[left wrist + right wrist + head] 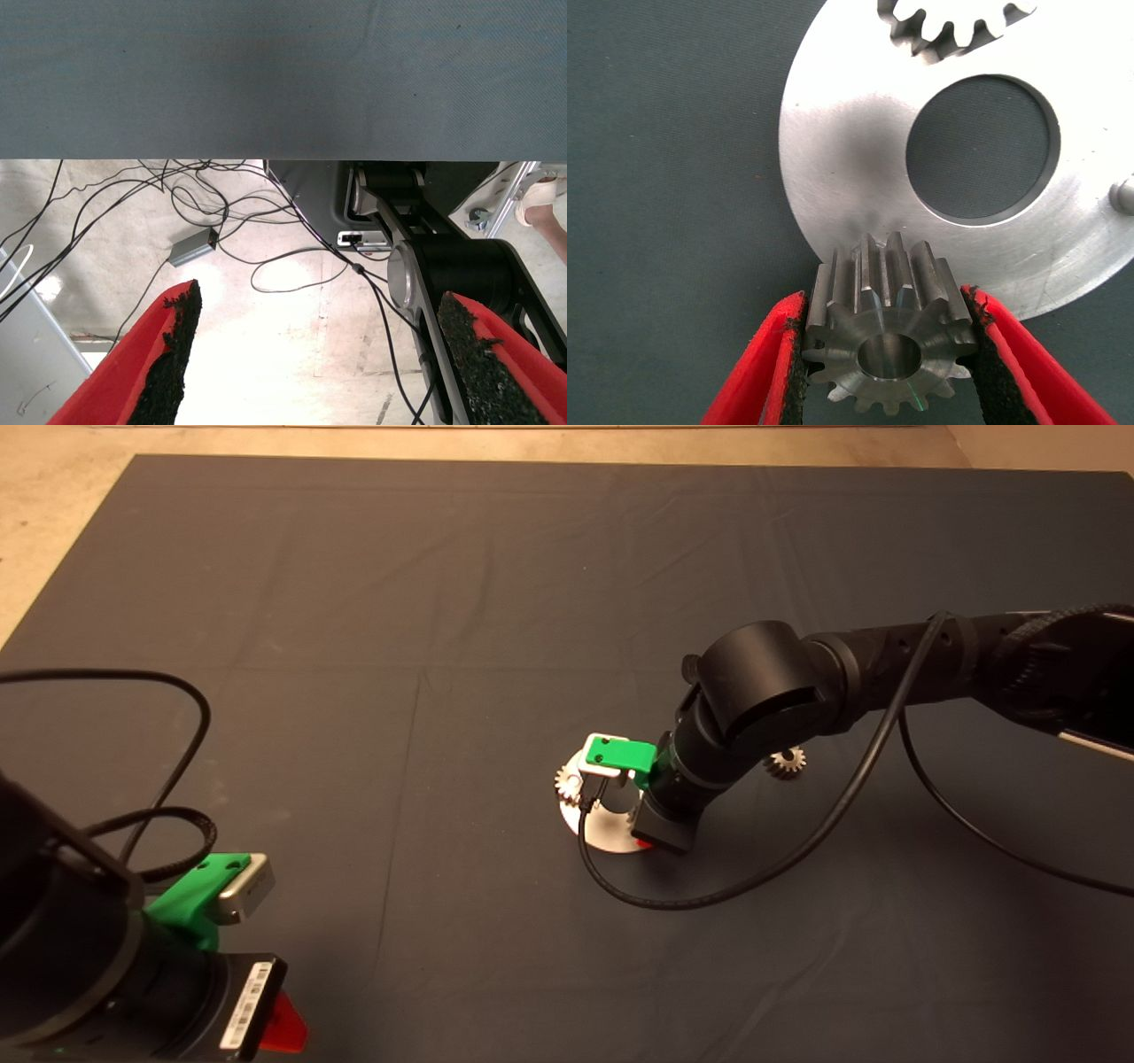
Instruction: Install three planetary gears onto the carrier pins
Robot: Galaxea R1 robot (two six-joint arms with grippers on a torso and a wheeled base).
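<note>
My right gripper is shut on a silver-grey planetary gear, its red fingers pressing both sides. It holds the gear at the edge of the round silver carrier disc. A second gear sits on the disc beyond the large centre hole. One bare carrier pin stands near the disc's rim. In the head view the right arm covers most of the disc. The seated gear shows at the disc's left, and a third gear lies on the mat to the right of the arm. The left gripper is open and parked.
A black cable loops from the right wrist across the mat in front of the disc. The parked left arm fills the lower left corner. Its wrist view looks past the mat's edge at floor cables and a person's foot.
</note>
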